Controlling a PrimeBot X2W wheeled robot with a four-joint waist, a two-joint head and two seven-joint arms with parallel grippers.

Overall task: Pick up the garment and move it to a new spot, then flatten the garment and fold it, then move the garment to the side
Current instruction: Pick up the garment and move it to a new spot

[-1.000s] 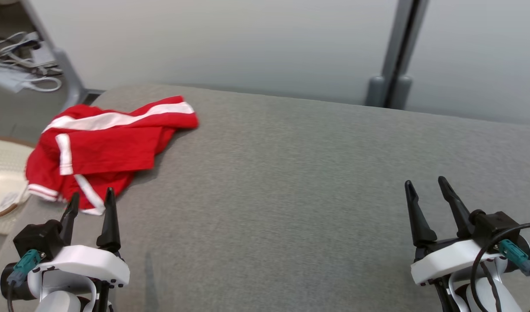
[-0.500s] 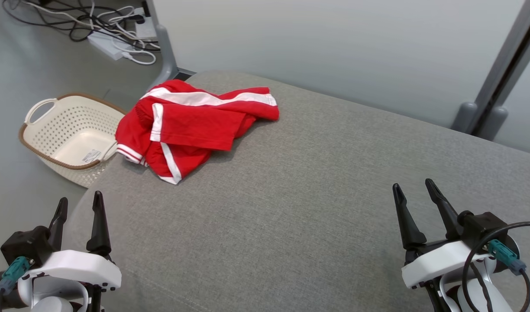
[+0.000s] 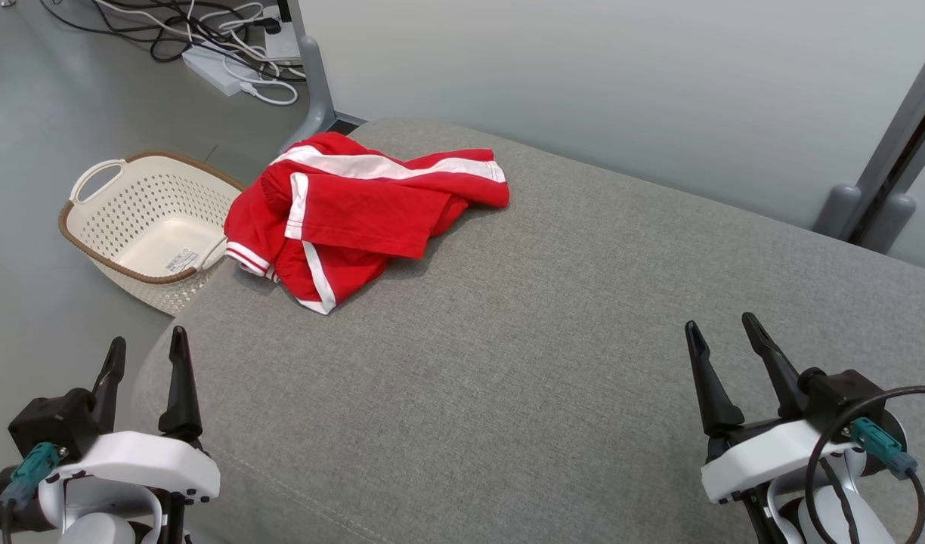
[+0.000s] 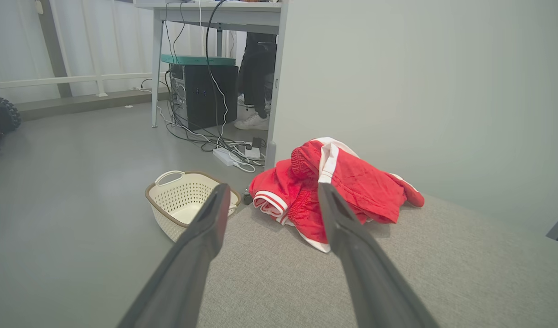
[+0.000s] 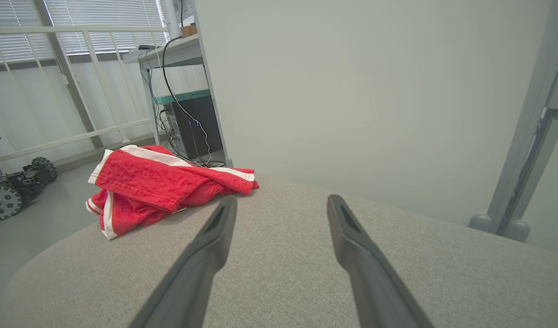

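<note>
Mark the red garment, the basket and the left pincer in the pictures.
red garment (image 3: 357, 219), head view, on its middle red panel.
basket (image 3: 149, 204), head view, on its perforated inner wall.
left pincer (image 3: 148, 336), head view, midway between its open fingertips.

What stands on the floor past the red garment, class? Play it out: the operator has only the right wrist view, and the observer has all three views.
Observer: A cream basket stands on the floor at the left end of the grey cushion, close to the red garment.
Operator: Is anything in it?
Observer: I see a small label on its bottom.
Operator: Where is the left gripper?
Observer: The left gripper is open at the cushion's left edge, apart from the garment.
</note>
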